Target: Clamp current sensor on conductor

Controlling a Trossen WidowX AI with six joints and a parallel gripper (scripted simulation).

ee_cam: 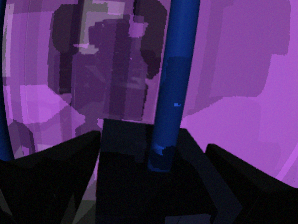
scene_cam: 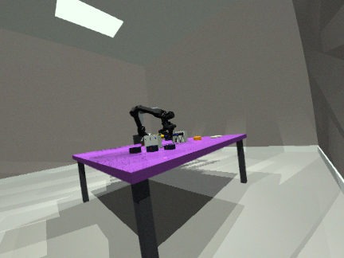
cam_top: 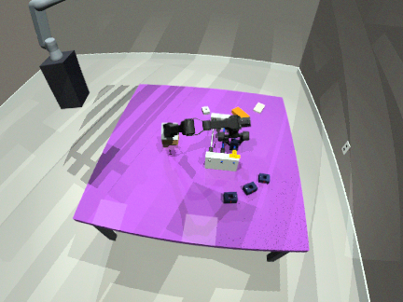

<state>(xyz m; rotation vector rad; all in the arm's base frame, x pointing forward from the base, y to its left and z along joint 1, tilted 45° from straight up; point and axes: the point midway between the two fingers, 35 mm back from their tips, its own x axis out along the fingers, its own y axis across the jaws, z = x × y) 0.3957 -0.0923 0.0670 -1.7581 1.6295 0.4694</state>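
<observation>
The dark current sensor (ee_cam: 152, 195) sits between the two black fingers in the wrist view. A blue conductor (ee_cam: 181, 60) runs down into its top and is hidden beyond that point. My gripper (ee_cam: 153, 145) (cam_top: 234, 143) (scene_cam: 169, 136) is open around the sensor, low between the two pale end panels. The fingers stand wide, one on each side of it. The near pale panel (cam_top: 215, 161) (scene_cam: 152, 140) has a yellow piece (cam_top: 234, 155) at its top right corner in the top view. I cannot read any marker, see the sensor's arrow, or tell whether its latch is closed.
The far pale panel (cam_top: 219, 116) stands behind the gripper. Another blue conductor (ee_cam: 4, 100) passes left of the fingers. Three dark blocks (cam_top: 230, 198) (cam_top: 250, 187) (cam_top: 264, 178) lie in front, to the right. An orange block (cam_top: 241, 113) (scene_cam: 197, 138) and a white piece (cam_top: 259, 107) lie at the back.
</observation>
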